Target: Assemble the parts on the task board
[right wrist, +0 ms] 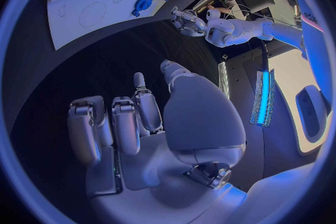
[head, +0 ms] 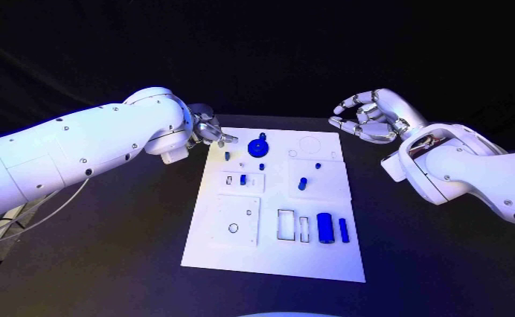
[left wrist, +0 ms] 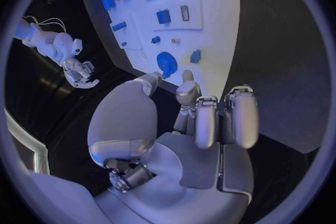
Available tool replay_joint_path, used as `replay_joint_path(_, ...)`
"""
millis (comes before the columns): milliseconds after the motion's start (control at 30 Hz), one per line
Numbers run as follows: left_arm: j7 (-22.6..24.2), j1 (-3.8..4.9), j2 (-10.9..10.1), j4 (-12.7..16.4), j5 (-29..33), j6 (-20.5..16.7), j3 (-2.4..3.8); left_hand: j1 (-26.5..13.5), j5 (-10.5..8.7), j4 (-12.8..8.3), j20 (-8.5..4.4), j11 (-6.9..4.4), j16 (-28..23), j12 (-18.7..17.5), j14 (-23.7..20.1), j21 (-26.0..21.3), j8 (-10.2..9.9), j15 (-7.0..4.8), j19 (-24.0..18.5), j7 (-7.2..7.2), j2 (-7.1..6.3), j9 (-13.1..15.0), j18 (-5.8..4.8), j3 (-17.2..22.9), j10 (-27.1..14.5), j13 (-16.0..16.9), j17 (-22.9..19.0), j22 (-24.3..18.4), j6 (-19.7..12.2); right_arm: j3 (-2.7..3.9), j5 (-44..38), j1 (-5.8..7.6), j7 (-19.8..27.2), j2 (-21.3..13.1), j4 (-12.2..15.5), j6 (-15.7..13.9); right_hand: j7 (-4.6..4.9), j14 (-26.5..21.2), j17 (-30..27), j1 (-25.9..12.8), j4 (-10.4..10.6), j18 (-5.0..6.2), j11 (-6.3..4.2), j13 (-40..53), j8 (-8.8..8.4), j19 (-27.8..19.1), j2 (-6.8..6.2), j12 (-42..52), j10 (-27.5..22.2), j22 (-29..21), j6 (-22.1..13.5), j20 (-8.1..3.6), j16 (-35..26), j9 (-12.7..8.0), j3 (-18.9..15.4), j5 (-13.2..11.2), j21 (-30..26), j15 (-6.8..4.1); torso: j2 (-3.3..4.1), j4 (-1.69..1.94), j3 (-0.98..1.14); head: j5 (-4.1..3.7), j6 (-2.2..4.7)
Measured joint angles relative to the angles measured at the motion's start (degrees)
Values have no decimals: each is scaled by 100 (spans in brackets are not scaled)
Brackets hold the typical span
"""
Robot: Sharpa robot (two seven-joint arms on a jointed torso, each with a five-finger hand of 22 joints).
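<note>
The black counter [head: 107, 257] holds the white task board [head: 274, 257] in its middle. The left hand [head: 209, 131] hovers at the board's 11 o'clock corner, the right hand [head: 370, 116] at 1 o'clock, both released, grasping nothing. Small blue parts [head: 324, 227] sit on the board.

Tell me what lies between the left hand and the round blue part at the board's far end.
In the head view, the left hand and the round blue part are separated by only bare task board.
</note>
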Motion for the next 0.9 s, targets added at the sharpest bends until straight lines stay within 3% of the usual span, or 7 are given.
replay_joint_path(200, 60, 35, 256, -434, -8, 149, -36, 67, 0, -15, 12, 33, 0, -61, -11, -18, -66, 27, -13, 28, 17, -85, 0, -44, -38, -92, 0, 0, -28, 0, 1, -2, -1, 14, -9, 1, 0, 22, 0, 0, 0, 0, 0, 0, 0, 0, 0, 0, 0, 0, 0, 0, 0, 0, 0, 21, 0, -22, 9, -3, -9, 27, 18)
replay_joint_path(567, 122, 39, 622, -1013, -112, 456, -202, 89, 0, -15, 12, 54, 0, -61, -11, -18, -90, 26, -13, 28, 39, -93, 1, -43, -58, -103, -1, -1, -28, -2, 3, -8, -3, 35, -16, 2, 0, 22, -1, 0, 0, 0, 0, -1, 0, 0, 0, 0, 0, 4, 0, 0, 0, -1, 0, 21, 2, -22, 19, -13, -14, 51, -9)
replay_joint_path(900, 142, 30, 761, -1217, -192, 668, -248, 89, 0, 1, 32, 53, 0, -61, -11, -18, -89, 26, -32, 30, 39, -110, 0, -59, -58, -109, -1, -1, -30, -2, 4, -10, -4, 46, -18, 5, 0, 22, -2, 0, 0, 0, 0, -1, 0, 0, 0, 0, 0, 4, 0, 0, 0, 3, 0, 55, 2, -22, 20, -16, -9, 65, -26)
